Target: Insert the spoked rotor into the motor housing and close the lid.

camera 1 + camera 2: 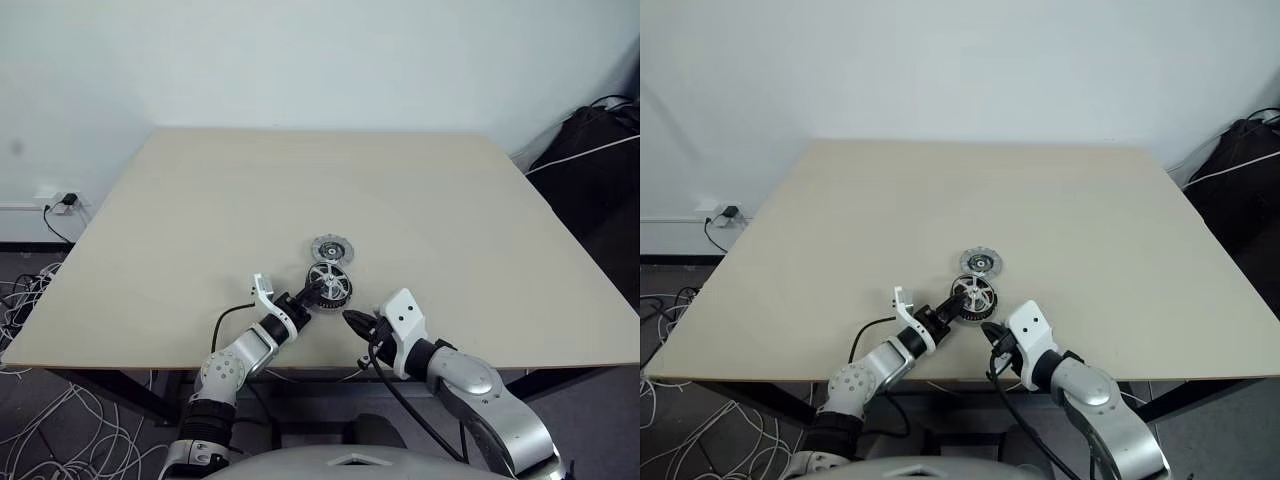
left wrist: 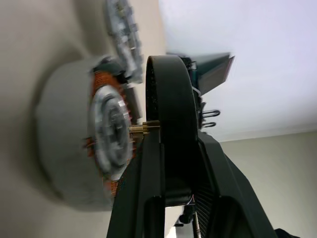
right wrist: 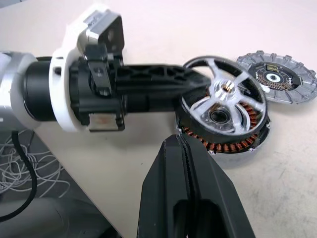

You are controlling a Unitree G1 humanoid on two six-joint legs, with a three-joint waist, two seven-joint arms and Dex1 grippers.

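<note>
The spoked rotor [image 3: 233,79], a silver spoked disc with a dark rim, hangs tilted just over the motor housing [image 3: 233,145]. The housing lies on the table with its copper windings showing. My left gripper [image 1: 314,290] is shut on the rotor's rim from the near left. In the left wrist view the rotor [image 2: 168,114] stands edge-on beside the housing [image 2: 106,134]. I cannot tell whether the two touch. The lid [image 1: 328,248], dull grey with a notched rim, lies flat just beyond them. My right gripper [image 1: 349,318] is shut and holds nothing, a little to the near right of the housing.
The beige table [image 1: 200,210] has wide bare room on every side of the parts. Its near edge [image 1: 120,366] runs just under both arms. Cables lie on the floor at the left, and a dark bag [image 1: 600,150] stands at the far right.
</note>
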